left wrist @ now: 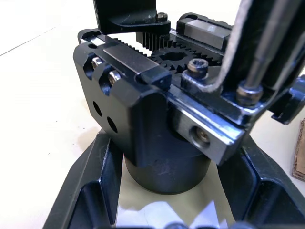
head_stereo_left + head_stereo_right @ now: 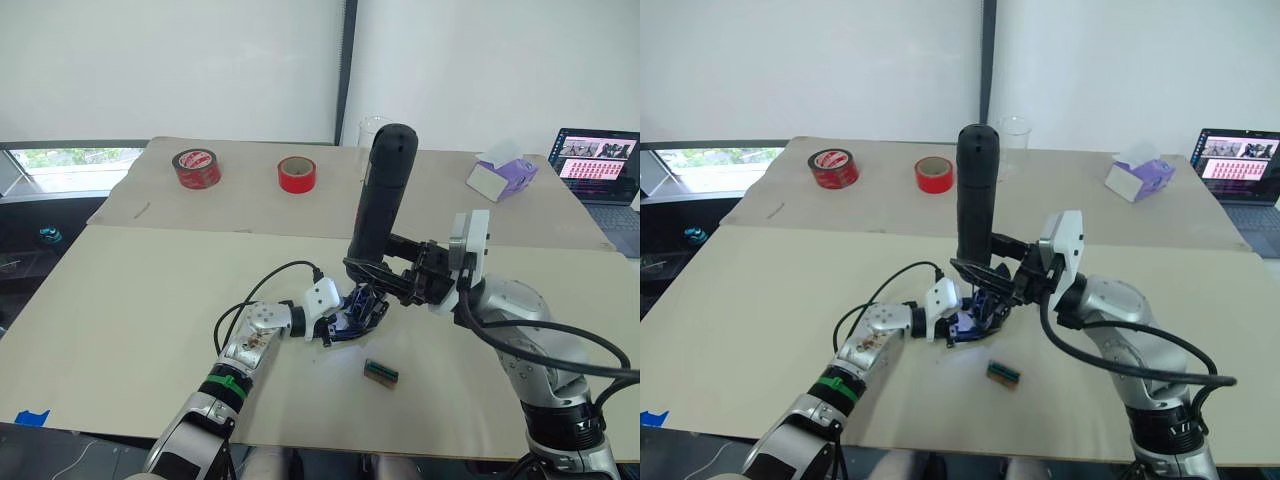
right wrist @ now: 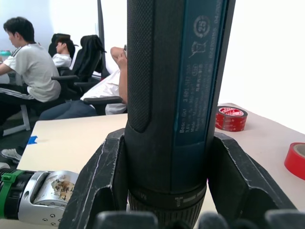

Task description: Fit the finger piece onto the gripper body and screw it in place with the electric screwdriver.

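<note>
The electric screwdriver stands nearly upright over the table's middle, rounded end up. My right gripper is shut on its lower part, and its fingers press on both sides of the barrel. The thin metal bit points down onto a screw on top of the gripper body. That black blocky assembly sits on the table, with my left gripper shut on its round base. A flat black part rises from its toothed rack. I cannot tell the finger piece apart from the body.
A small green-brown block lies just in front of the grippers. Two red tape rolls, a clear cup, a tissue box and a laptop are at the back. People sit in chairs beyond the table.
</note>
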Robot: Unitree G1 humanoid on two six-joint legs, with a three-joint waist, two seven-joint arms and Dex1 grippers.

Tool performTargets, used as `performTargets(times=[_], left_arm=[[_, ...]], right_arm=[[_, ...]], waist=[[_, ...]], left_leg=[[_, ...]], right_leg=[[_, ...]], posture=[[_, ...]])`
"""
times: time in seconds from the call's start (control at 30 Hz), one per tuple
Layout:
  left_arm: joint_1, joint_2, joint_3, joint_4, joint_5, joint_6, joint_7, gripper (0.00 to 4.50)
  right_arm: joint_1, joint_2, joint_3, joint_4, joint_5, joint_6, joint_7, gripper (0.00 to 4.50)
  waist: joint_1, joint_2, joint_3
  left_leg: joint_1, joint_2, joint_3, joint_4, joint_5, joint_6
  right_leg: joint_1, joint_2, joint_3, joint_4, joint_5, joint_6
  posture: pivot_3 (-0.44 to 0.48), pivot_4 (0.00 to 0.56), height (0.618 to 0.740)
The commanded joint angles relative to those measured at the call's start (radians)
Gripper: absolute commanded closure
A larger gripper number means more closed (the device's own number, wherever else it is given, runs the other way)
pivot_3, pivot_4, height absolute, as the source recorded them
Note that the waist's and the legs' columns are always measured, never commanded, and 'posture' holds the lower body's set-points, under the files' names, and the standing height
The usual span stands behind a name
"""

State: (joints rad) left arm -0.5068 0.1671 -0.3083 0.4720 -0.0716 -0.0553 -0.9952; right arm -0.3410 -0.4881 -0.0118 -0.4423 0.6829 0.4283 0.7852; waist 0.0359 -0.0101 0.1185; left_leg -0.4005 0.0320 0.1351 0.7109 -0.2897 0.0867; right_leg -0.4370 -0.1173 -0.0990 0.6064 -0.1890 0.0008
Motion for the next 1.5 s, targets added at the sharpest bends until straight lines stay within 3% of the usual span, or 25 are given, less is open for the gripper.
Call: performTargets(times=[0.03, 0.57, 0.83, 0.9, 1.0, 1.1, 1.33, 1.4, 1.5], left_arm=[[0.032, 0.004, -0.047, 0.03, 0.036, 0.034, -0.014, 2.22], [0.048, -0.003, -0.043, 0.066, 0.046, 0.024, 0.02, 2.22], [0.053, -0.028, -0.015, 0.084, 0.019, 0.044, 0.046, 2.22], [0.06, -0.033, -0.008, 0.081, 0.012, 0.045, 0.052, 1.18], [0.067, -0.031, -0.001, 0.074, 0.014, 0.028, 0.063, 0.04], [0.079, -0.015, 0.003, 0.061, 0.012, 0.009, 0.048, 0.04], [0.169, 0.098, 0.103, -0.08, -0.112, -0.066, -0.063, 0.04], [0.204, 0.132, 0.152, -0.12, -0.203, -0.11, -0.151, 0.04], [0.253, 0.243, 0.207, -0.162, -0.294, -0.097, -0.295, 0.04]], right_arm=[[-0.032, -0.02, -0.032, -0.015, 0.047, 0.023, 0.021, 2.59], [-0.097, -0.065, -0.125, -0.037, 0.183, 0.05, 0.077, 2.59], [-0.14, -0.146, -0.184, -0.068, 0.288, 0.114, 0.066, 2.59], [-0.151, -0.174, -0.221, -0.094, 0.354, 0.149, 0.036, 2.59], [-0.163, -0.214, -0.272, -0.131, 0.455, 0.195, -0.028, 2.59], [-0.167, -0.257, -0.326, -0.139, 0.535, 0.226, -0.085, 2.59], [-0.086, -0.513, -0.554, 0.037, 0.577, 0.354, -0.067, 2.59], [-0.041, -0.599, -0.586, 0.102, 0.508, 0.404, -0.075, 2.59], [0.066, -0.842, -0.544, 0.232, 0.318, 0.499, 0.008, 2.59]], waist=[[0.0, 0.0, 0.0], [0.002, 0.001, 0.003], [0.005, 0.001, 0.004], [0.006, 0.001, 0.004], [0.006, 0.002, 0.004], [0.005, 0.002, 0.004], [-0.018, 0.002, 0.005], [-0.027, 0.003, 0.006], [-0.029, 0.01, 0.01]], left_leg=[[-0.001, 0.0, 0.0, 0.0, 0.0, 0.0], [-0.004, -0.001, 0.0, 0.0, 0.0, 0.001], [-0.005, -0.001, 0.0, 0.001, 0.0, 0.001], [-0.005, -0.002, 0.0, 0.001, 0.0, 0.001], [-0.004, -0.001, -0.001, 0.001, 0.0, 0.001], [-0.004, -0.001, 0.0, 0.001, 0.0, 0.001], [-0.005, -0.001, 0.001, -0.002, -0.001, 0.002], [-0.005, -0.001, 0.002, -0.005, 0.0, 0.001], [-0.003, 0.0, 0.004, -0.009, 0.001, -0.002]], right_leg=[[0.0, 0.0, 0.0, 0.0, 0.0, 0.0], [-0.001, -0.001, -0.001, -0.001, 0.002, 0.002], [-0.001, -0.004, -0.002, -0.001, 0.002, 0.002], [-0.001, -0.006, -0.002, -0.002, 0.002, 0.002], [-0.001, -0.008, -0.003, -0.004, 0.002, 0.002], [0.0, -0.009, -0.005, -0.004, 0.002, 0.002], [-0.001, -0.009, -0.006, -0.005, 0.003, 0.002], [-0.002, -0.009, -0.006, -0.006, 0.004, 0.003], [-0.003, -0.008, -0.005, -0.006, 0.003, 0.001]], posture=[[0.0, 0.15, 0.74], [0.0, 0.15, 0.74], [0.0, 0.15, 0.74], [0.0, 0.15, 0.74], [0.0, 0.15, 0.74], [0.0, 0.15, 0.74], [0.0, 0.15, 0.74], [0.0, 0.15, 0.74], [0.0, 0.15, 0.74]])
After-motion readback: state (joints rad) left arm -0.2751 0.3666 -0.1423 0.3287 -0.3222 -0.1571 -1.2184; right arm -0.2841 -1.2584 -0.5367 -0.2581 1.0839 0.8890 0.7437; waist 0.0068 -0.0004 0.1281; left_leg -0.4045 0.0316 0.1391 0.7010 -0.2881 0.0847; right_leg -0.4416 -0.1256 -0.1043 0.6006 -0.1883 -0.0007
